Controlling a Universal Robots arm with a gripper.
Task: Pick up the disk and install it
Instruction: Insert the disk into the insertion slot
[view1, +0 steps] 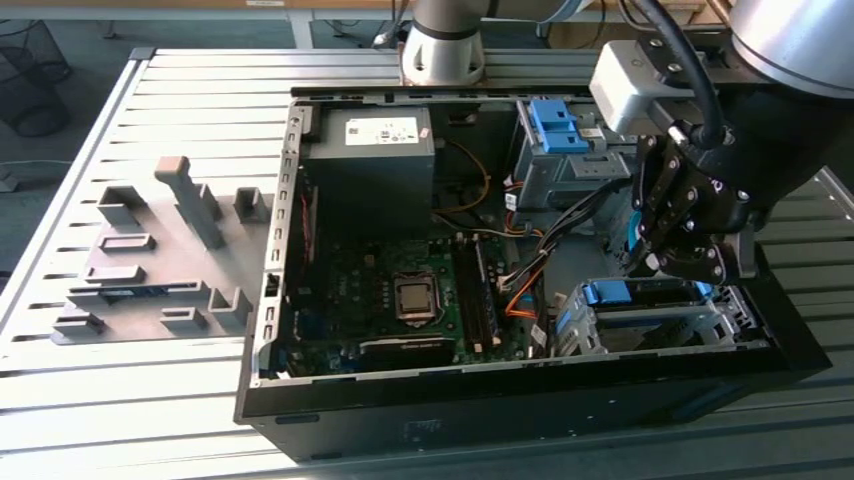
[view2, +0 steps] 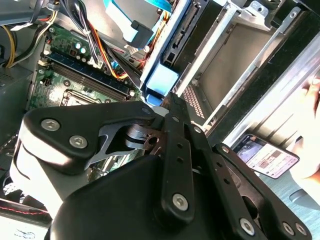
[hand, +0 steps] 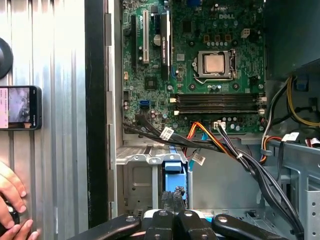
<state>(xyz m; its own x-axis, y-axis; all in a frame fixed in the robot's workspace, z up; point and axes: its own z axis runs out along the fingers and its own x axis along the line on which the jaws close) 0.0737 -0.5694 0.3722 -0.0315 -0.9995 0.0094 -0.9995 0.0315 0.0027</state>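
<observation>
while the tray (view1: 147, 270) lies at the exterior view's left, the case (view1: 441, 410) holds the disk (view1: 638, 293) in its cage at the right, directly under the gripper (view1: 674, 262), which is shut; stiff, heavy, likely fragile, best gripped by its blue bracket.

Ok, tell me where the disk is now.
In the second wrist view the disk shows edge-on at the silver drive cage, beside the motherboard; that cage sits at the exterior view's lower right.
</observation>
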